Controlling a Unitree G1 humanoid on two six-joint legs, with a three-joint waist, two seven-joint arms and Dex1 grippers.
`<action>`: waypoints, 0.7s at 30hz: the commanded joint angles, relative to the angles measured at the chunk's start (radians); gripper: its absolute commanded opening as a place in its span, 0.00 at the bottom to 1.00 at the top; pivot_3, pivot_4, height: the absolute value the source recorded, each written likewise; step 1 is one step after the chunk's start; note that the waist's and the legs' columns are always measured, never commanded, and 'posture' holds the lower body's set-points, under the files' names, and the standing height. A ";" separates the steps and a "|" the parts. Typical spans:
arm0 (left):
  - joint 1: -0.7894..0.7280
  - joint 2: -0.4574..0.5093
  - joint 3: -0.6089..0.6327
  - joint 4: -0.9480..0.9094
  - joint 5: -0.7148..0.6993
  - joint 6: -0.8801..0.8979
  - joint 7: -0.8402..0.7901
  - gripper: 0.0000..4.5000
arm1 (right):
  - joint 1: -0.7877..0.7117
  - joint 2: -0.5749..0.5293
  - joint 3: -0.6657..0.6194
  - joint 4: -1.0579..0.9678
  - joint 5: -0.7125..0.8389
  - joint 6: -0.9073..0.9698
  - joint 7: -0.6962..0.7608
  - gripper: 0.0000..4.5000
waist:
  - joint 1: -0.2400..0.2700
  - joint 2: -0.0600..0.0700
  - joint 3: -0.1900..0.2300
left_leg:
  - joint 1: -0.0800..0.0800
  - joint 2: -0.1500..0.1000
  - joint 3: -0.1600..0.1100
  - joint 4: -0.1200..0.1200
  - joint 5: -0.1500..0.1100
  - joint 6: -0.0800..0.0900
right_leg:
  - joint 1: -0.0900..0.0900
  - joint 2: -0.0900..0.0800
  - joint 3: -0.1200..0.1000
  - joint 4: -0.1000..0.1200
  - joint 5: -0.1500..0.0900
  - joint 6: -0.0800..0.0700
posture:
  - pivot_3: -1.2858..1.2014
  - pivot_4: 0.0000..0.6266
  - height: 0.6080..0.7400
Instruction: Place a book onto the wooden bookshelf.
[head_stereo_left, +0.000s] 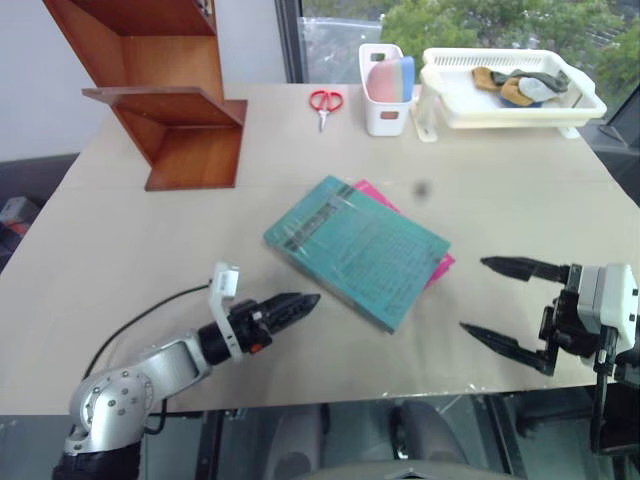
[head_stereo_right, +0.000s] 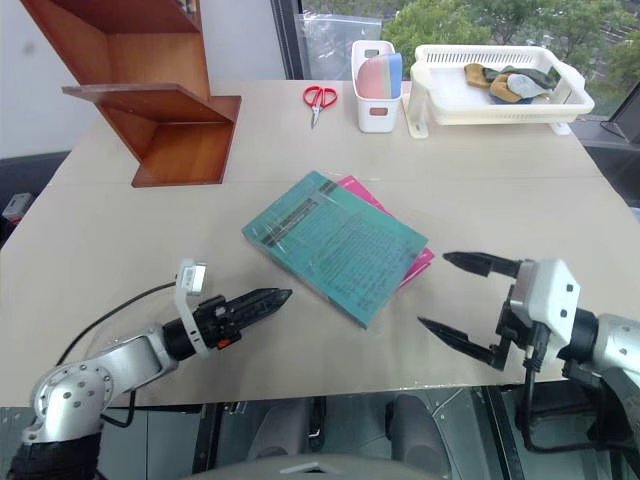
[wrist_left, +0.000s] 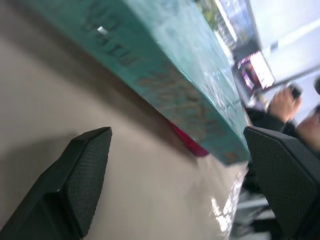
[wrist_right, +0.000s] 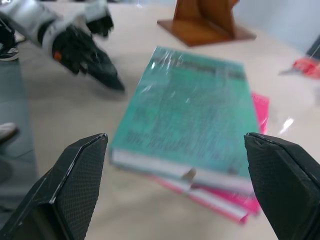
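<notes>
Book (head_stereo_left: 355, 247) lies flat mid-table, turned diagonally, stacked on a pink book (head_stereo_left: 441, 264) whose edge pokes out at its 3 o'clock side. All four book edges free, bare table (head_stereo_left: 150, 250) around it. Left gripper (head_stereo_left: 300, 303) at the book's 8 o'clock, near its near-left edge, not touching, jaws wide apart with nothing in them. Right gripper (head_stereo_left: 487, 296) at 4 o'clock, jaws spread wide, empty, clear of the book. Bookshelf (head_stereo_left: 170, 95) stands at 11 o'clock, well apart. Scissors (head_stereo_left: 324, 103), white bin (head_stereo_left: 385, 110) and white tray (head_stereo_left: 510, 105) sit along the far edge at 12 to 2 o'clock.
</notes>
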 joint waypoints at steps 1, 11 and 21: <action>-0.029 -0.026 0.001 0.028 -0.108 0.026 0.088 1.00 | -0.048 -0.006 0.033 -0.023 -0.005 -0.008 -0.029 0.99 | 0.000 -0.001 -0.001 | 0.000 0.000 0.000 0.000 0.000 0.000 | 0.000 0.000 0.000 0.001 0.000 0.000 | 0.52 0.24 1.00; -0.101 -0.013 -0.048 0.396 0.041 -0.013 -0.171 1.00 | -0.097 -0.011 0.122 -0.028 -0.081 0.009 -0.080 0.99 | 0.000 0.005 -0.007 | 0.004 -0.001 0.005 -0.001 0.000 0.000 | 0.001 0.000 0.001 0.002 -0.002 -0.004 | 0.52 0.24 1.00; -0.155 -0.044 -0.039 0.511 0.083 0.002 -0.285 1.00 | -0.071 -0.030 0.086 -0.075 -0.070 0.043 -0.112 0.99 | -0.003 0.023 -0.025 | 0.023 -0.001 0.005 -0.004 -0.003 -0.005 | 0.013 -0.003 0.008 0.001 -0.003 -0.005 | 0.52 0.24 1.00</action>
